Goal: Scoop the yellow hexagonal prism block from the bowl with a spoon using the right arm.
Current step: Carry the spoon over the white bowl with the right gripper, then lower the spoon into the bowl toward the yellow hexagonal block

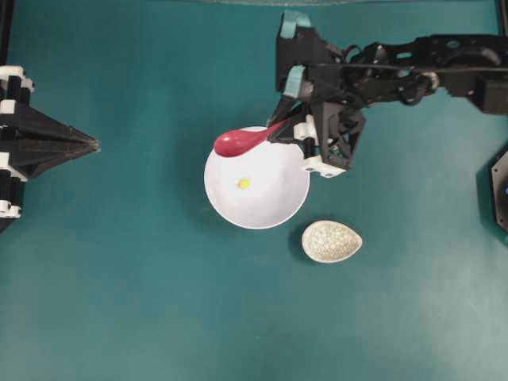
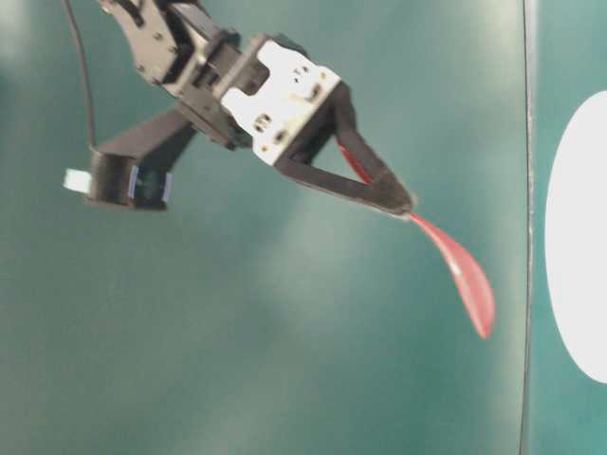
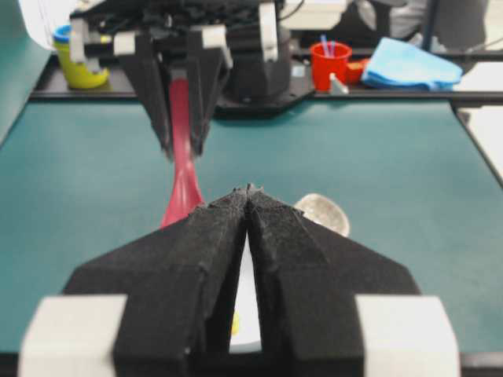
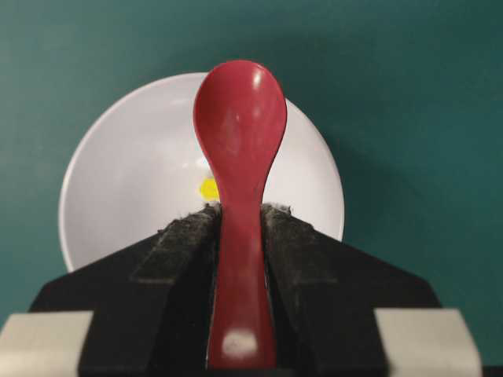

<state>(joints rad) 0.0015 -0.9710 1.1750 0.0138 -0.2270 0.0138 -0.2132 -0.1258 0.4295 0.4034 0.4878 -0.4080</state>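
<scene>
On teal tabletop (image 1: 119, 278): white bowl (image 1: 274, 208).

No legible text or labels anywhere.

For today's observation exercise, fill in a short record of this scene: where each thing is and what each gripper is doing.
spoon: red, clamped by its handle, scoop above the bowl's far-left rim
bowl: white, on the teal table
yellow block: inside the bowl, not in the spoon
speckled dish: beside the bowl
right gripper: shut on the spoon
left gripper: shut, empty, apart from the bowl
</scene>
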